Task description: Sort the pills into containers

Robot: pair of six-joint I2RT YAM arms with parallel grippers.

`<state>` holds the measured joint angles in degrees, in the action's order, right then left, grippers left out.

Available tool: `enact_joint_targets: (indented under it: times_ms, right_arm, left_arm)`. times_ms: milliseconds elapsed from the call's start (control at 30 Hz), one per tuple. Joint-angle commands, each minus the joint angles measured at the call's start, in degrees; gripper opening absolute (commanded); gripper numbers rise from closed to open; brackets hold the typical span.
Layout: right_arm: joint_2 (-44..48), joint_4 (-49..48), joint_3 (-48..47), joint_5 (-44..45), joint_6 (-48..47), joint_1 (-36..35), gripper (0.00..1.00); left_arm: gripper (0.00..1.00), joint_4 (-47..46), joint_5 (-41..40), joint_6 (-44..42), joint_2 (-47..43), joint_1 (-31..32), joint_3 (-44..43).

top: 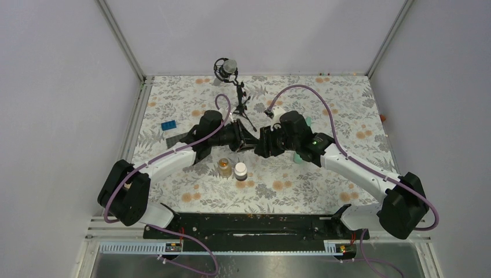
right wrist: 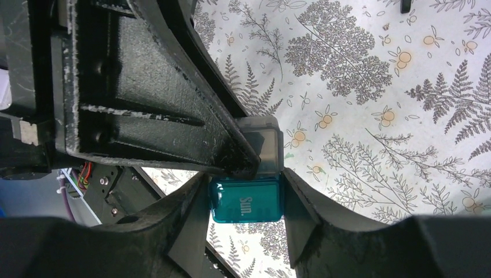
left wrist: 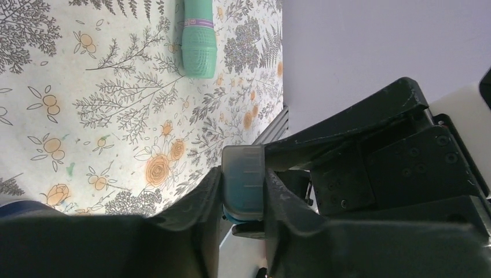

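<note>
Above the middle of the flowered tablecloth (top: 173,104), the two arms reach inward from their bases and meet nose to nose, the left arm (top: 168,159) angled up and to the right, the right arm (top: 347,162) up and to the left, both wrists held off the cloth. The left gripper (left wrist: 243,188) is closed tight on the grey box segment (left wrist: 243,174), one finger pressed flat against each side of it. The right gripper (right wrist: 246,194) is clamped the same way on the teal box segment (right wrist: 246,202), which bears the word "Sun." on its face. In the right wrist view the grey segment sits directly against the top of the teal one, the two touching edge to edge, so each gripper holds one half of a joined pair in the air. The mint-green cylinder lies flat on the cloth; from above, its ends show on either side of the right arm's wrist. Near the left arm's forearm stands a small clear glass jar (top: 224,167) with the amber pills (top: 224,168) inside, too small to tell apart singly, and just beside it is a white-capped bottle (top: 240,171).
</note>
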<state>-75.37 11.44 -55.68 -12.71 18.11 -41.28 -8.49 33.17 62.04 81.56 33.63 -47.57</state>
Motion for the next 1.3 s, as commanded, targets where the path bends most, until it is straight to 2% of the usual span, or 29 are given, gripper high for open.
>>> enact_joint_targets:
  times_ms: [0,33,133,200,333,467,567,767,1000,1267]
  right_arm:
    - [-1.42,-1.52,-3.54,1.44,2.47,-0.38,0.58]
    - [-1.35,-1.34,-3.51,1.22,2.54,-0.40,0.67]
    - [-0.57,0.58,-3.75,1.10,1.81,-0.36,0.87]
    - [-0.88,3.94,-5.40,0.25,0.62,-0.31,0.90]
    - [-1.52,6.52,-6.60,1.29,0.55,-0.37,0.86]
    - [-1.32,5.95,-6.72,-0.84,1.88,-0.30,0.75]
    - [-1.05,6.13,-6.72,-0.42,2.85,-0.34,0.71]
    - [0.04,9.60,-6.70,5.99,2.86,-0.27,0.70]
    - [4.61,9.16,-4.27,10.24,3.91,0.46,0.69]
    - [5.44,5.15,-0.76,6.58,6.35,3.99,0.58]
  left_arm:
    - [0.05,-1.44,2.33,0.41,-0.42,0.71,-3.11]
    - [0.00,-0.97,2.11,0.10,-0.43,0.73,-3.35]
    - [0.00,1.42,0.81,-1.43,-0.61,0.69,-4.31]
    - [0.00,3.28,-0.33,-2.57,-0.81,0.71,-4.86]
    - [0.00,4.75,-1.27,-3.48,-0.84,0.69,-5.84]
    - [0.00,5.65,-1.32,-4.29,-0.63,0.58,-6.39]
    - [0.00,6.20,-1.21,-4.83,-0.76,0.41,-6.49]
    - [0.00,6.85,-0.48,-5.90,-1.63,-0.50,-6.15]
    - [0.00,7.43,0.90,-7.49,-2.97,-2.46,-5.21]
    - [0.00,7.81,1.85,-7.77,-4.17,-4.03,-4.98]
